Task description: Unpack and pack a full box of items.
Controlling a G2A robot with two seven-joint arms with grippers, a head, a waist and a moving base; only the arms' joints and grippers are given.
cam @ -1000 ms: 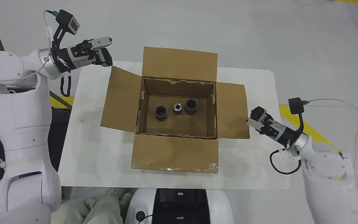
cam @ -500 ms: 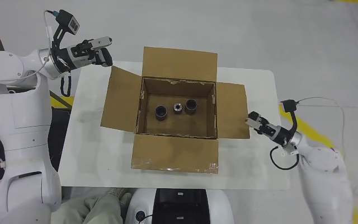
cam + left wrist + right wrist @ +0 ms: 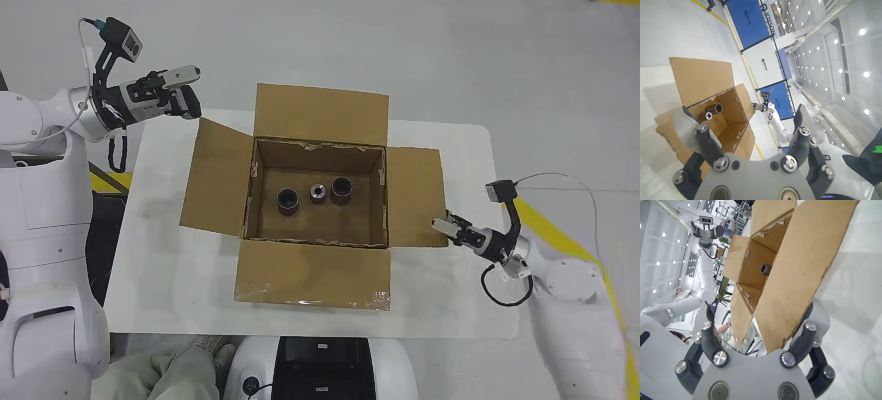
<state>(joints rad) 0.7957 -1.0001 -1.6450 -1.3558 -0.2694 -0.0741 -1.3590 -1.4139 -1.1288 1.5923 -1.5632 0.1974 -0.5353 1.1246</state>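
As seen from above, cardboard box (image 3: 312, 273) open at the middle of the white table (image 3: 160, 270), all four flaps folded outward; on the box floor, three cylinders standing on end in a short row, well apart from the near wall and closer to the far one; larger cylinder (image 3: 288, 202) at the end toward the left arm, dark with a hollow top; small silvery-topped cylinder (image 3: 317, 192) in the middle; third cylinder (image 3: 342, 188) just beside it at the end toward the right arm, dark and hollow too; left gripper (image 3: 183, 89) held up by the table's far corner on its own side, well apart from the box and aimed toward it; fingers (image 3: 684, 121) spread wide, nothing between them; right gripper (image 3: 441, 226) down at the near outer corner of the right flap (image 3: 415, 195), likewise wide open, not clamped on anything; that cardboard corner lying in the gap between the two fingers (image 3: 819, 317); impossible to tell whether either finger touches the flap; beyond the flap from the right wrist, the box interior with one dark cylinder in sight on the floor.
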